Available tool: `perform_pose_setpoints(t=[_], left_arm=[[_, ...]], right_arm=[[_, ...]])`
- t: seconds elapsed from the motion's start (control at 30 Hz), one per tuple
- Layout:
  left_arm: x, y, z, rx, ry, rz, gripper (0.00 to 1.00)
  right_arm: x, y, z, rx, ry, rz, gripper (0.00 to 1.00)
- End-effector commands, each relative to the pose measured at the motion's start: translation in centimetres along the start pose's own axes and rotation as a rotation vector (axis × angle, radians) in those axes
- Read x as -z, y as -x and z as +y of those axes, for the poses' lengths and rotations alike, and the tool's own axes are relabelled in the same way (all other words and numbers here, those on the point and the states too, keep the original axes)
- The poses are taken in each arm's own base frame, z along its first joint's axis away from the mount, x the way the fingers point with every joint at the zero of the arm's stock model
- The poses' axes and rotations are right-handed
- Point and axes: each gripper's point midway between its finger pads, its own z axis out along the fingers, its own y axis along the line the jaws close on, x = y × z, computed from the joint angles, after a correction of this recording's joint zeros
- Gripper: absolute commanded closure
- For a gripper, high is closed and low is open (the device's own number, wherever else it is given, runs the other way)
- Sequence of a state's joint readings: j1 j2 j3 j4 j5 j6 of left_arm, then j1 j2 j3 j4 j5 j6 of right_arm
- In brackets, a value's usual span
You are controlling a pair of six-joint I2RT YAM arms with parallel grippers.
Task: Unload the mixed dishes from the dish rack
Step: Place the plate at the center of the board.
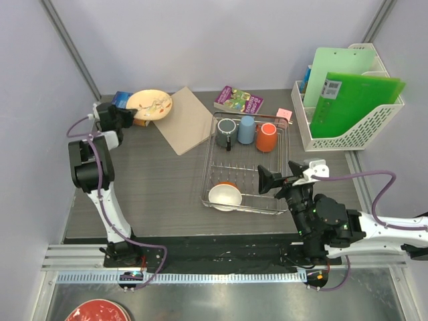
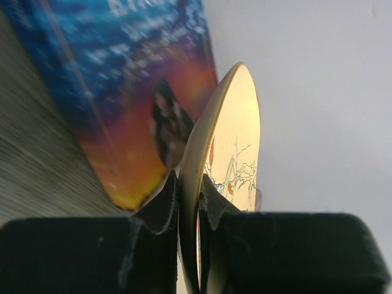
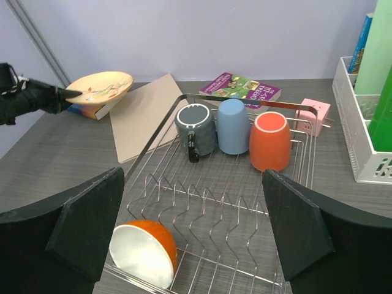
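Top external: left fingers (image 2: pixel 86 257) clamped on speckled plate (image 1: pixel 150 103), well left of dish rack (image 1: pixel 208 160) | right fingers (image 3: pixel 86 220) wide open, empty, at rack's near-right corner | we see grey mug (image 1: pixel 226 130), blue cup (image 1: pixel 247 129), orange cup (image 1: pixel 266 137) and bowl (image 1: pixel 225 196) inside rack

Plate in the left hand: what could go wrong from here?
The left hand pinches the plate only by its rim, so it may slip. It is partly over a book and might land tilted. The bowl lies tipped in the dish rack and could roll when grabbed.
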State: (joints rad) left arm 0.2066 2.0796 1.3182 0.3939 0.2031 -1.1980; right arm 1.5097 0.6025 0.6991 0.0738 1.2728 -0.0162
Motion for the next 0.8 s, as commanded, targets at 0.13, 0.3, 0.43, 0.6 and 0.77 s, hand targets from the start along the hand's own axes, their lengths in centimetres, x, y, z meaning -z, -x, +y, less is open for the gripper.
perform_pose_setpoints(t=[0.13,0.3,0.43,0.6,0.77], left_arm=[[-3.1,5.6,-5.5,0.041,-0.213,-0.119,0.99],[-5.4,5.7,-4.3,0.068,-0.148,-0.100,0.99],[-5.7,5.4,-3.1,0.050,-0.063,-0.077,0.90],[-4.2,5.1,-1.6,0.039,-0.007,-0.068,0.72],[-2.3,6.3,-0.1,0.053,0.052,-0.076,0.14]], right_arm=[[-0.5,-0.2,-1.7,-0.002,-0.100,-0.011,0.00],[-1.5,-1.0,-0.7,0.019,-0.090,-0.008,0.00],[-2.2,-1.7,-0.1,0.056,-0.090,0.004,0.00],[-2.6,-1.9,-0.2,0.070,-0.098,0.007,0.00],[-2.3,-1.9,-0.6,0.032,-0.090,0.004,0.00]])
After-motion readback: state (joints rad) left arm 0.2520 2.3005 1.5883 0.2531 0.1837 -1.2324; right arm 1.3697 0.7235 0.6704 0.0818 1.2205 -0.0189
